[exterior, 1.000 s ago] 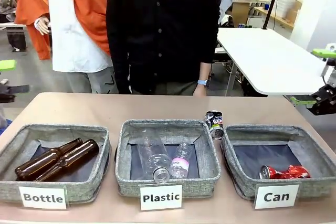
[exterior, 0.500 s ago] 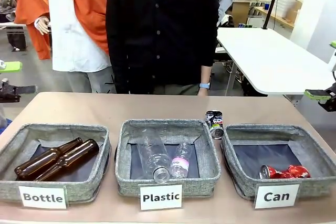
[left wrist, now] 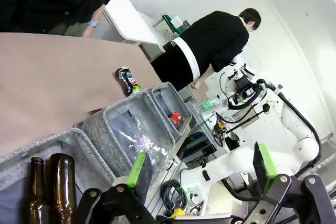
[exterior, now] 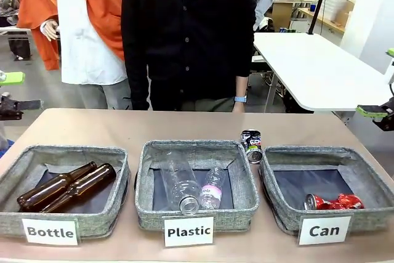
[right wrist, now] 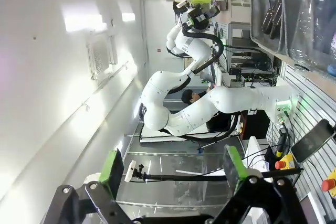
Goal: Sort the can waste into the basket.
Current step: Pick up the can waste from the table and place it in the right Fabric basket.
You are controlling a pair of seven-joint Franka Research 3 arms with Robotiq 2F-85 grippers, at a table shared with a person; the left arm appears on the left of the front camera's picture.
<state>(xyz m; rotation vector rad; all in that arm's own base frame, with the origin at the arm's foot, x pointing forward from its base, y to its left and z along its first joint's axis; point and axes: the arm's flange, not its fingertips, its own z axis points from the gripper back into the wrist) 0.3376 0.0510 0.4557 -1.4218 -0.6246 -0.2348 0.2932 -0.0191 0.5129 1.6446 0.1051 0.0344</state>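
Observation:
A crushed black and silver can (exterior: 251, 145) lies on the table behind the gap between the middle basket and the "Can" basket (exterior: 278, 207). A crushed red can (exterior: 334, 202) lies inside that basket at its front. In the left wrist view the black can (left wrist: 126, 80) and the red can (left wrist: 175, 117) show far off. My left gripper (exterior: 13, 92) hovers open at the table's left edge, well away from both cans. My right gripper (exterior: 381, 81) hangs open off the right edge. Both wrist views show open, bare jaws: left gripper (left wrist: 202, 166), right gripper (right wrist: 171, 167).
The "Bottle" basket (exterior: 74, 220) holds two brown glass bottles (exterior: 68, 188). The "Plastic" basket (exterior: 184, 214) holds clear plastic bottles (exterior: 184, 188). A person in black stands at the far edge, one hand (exterior: 236, 105) by the table. The far half of the table (exterior: 123, 127) is bare but for the black and silver can.
My right gripper has drawn back to the right, farther off the table's edge. The person has shifted slightly left. The cans have not moved.

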